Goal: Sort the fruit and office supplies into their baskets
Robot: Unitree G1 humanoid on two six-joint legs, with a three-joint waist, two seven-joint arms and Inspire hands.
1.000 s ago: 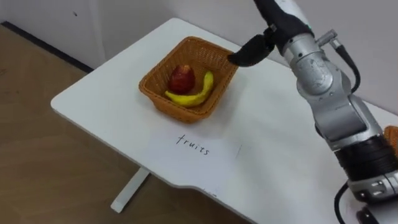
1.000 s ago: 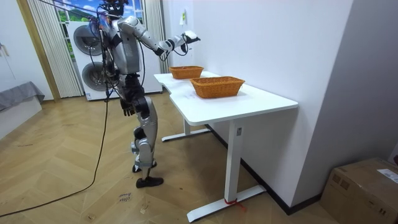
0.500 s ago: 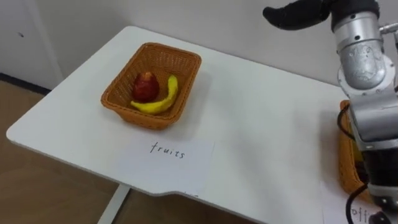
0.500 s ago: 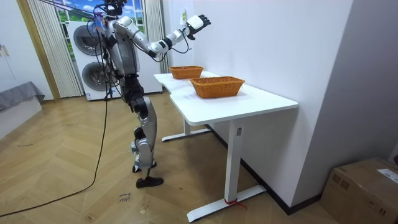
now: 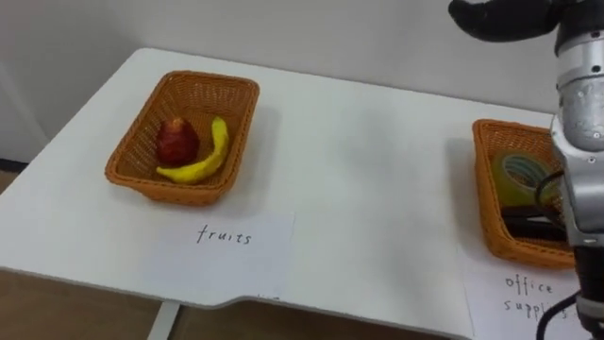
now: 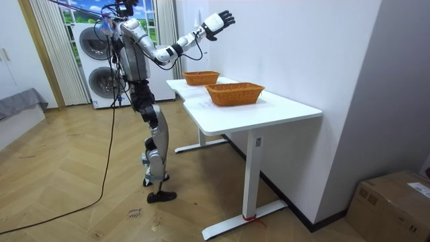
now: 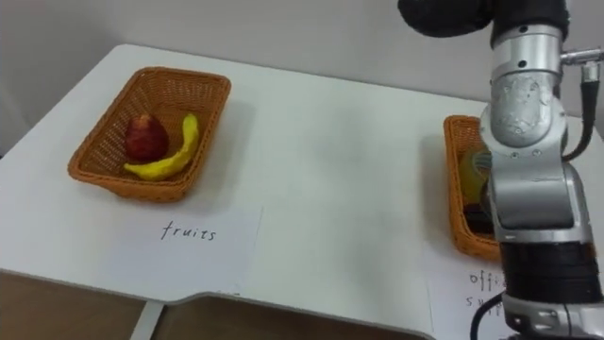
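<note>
A woven fruit basket (image 5: 203, 80) sits on the left of the white table (image 5: 368, 179); a red apple (image 5: 176, 142) and a yellow banana (image 5: 201, 159) lie inside it. At the right edge stands a second woven basket (image 5: 487, 194) with a roll of tape (image 5: 522, 175) and a dark item (image 5: 533, 227) in it. My right hand (image 5: 495, 17) hangs high above the table near the wall, empty. The room view has this hand (image 6: 218, 20) raised to about shoulder height with fingers spread.
A handwritten paper label (image 5: 226, 241) lies in front of the fruit basket and another (image 5: 528, 293) in front of the right basket. The table's back edge meets the wall. I stand at the table's long side, a washing machine (image 6: 94, 50) behind me.
My right arm has risen from just over the fruit basket to high above the table. The eye view has swung right, bringing the second basket into sight.
</note>
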